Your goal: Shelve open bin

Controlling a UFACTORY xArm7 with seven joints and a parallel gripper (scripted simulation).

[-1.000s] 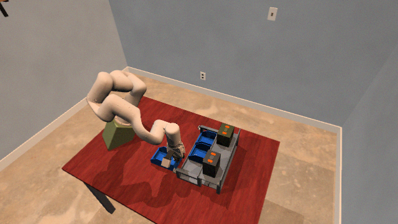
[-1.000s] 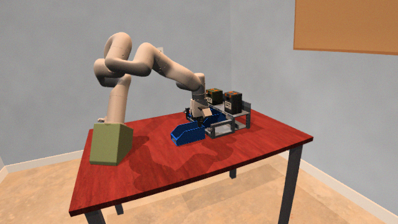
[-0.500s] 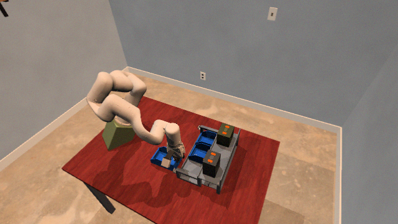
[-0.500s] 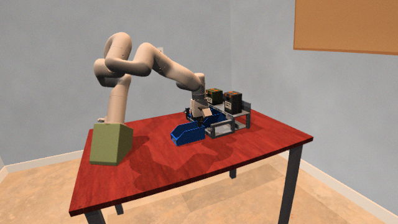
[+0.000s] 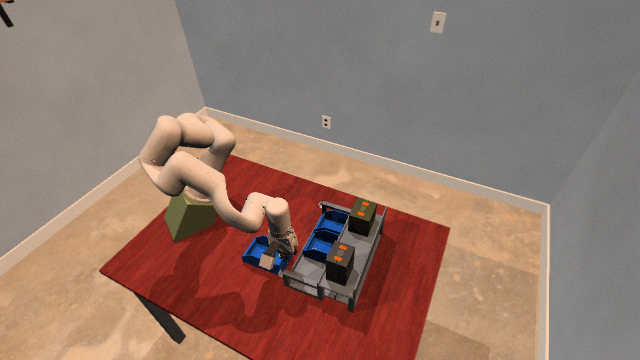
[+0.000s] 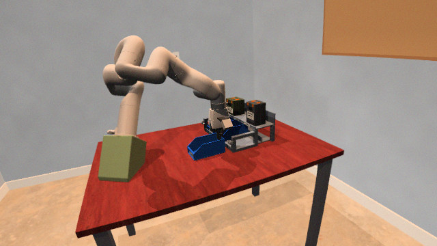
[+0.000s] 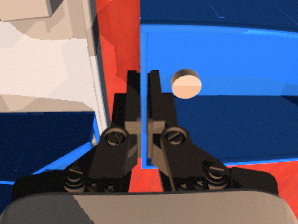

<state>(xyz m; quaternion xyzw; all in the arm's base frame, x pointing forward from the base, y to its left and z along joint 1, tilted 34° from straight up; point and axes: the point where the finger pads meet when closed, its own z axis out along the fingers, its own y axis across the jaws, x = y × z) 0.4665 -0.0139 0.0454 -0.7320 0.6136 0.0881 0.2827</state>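
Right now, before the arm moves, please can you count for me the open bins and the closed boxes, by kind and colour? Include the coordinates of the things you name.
Blue open bins (image 5: 254, 250) (image 6: 208, 147) (image 7: 220, 55): 3
Dark green box (image 5: 358, 223) (image 6: 235, 107): 1
Black box (image 5: 340, 265) (image 6: 256, 115): 1
Total: 5

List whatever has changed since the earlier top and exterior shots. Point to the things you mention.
Nothing visibly moved. The gripper (image 5: 284, 254) (image 6: 220, 135) (image 7: 143, 90) is shut on the table bin's (image 5: 254, 250) (image 6: 209, 150) (image 7: 230, 55) end wall; the earlier shots are too small to show when it closed. Arm, bins and shelf (image 5: 352, 301) (image 6: 272, 132) look the same.
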